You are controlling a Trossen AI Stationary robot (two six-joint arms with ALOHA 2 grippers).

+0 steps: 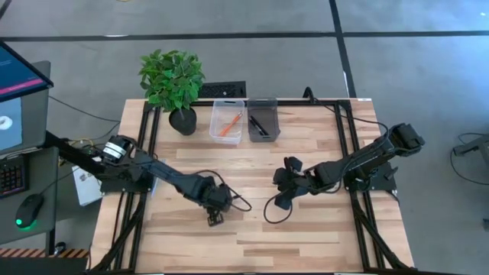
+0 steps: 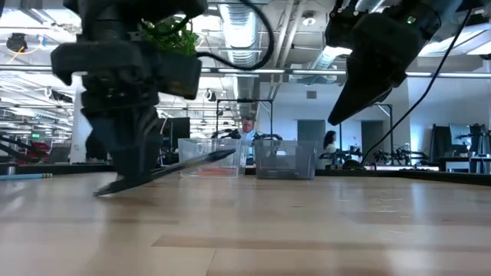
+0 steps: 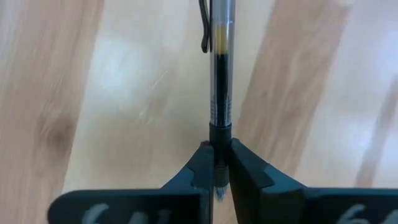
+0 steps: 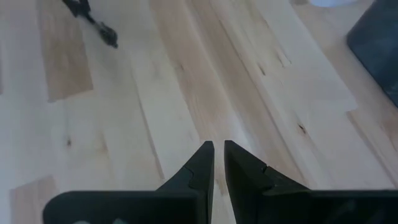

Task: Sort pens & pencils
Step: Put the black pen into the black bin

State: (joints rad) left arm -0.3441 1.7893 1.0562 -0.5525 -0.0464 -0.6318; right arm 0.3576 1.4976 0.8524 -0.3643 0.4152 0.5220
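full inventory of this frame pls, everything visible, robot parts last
Pen: one, clear with a black grip and clip, held in the left hand, tilted, low over the table's middle.
Clear bin: one, orange pencils inside, back edge of the table.
Grey bin: one, dark pens inside, right of the clear bin.
Plant: one, green in a black pot, back left corner.
Table: one, light wood.
Monitor, keyboard, mouse: left of the table.
Left hand: shut on the pen.
Right hand: nearly shut, empty, above bare wood.
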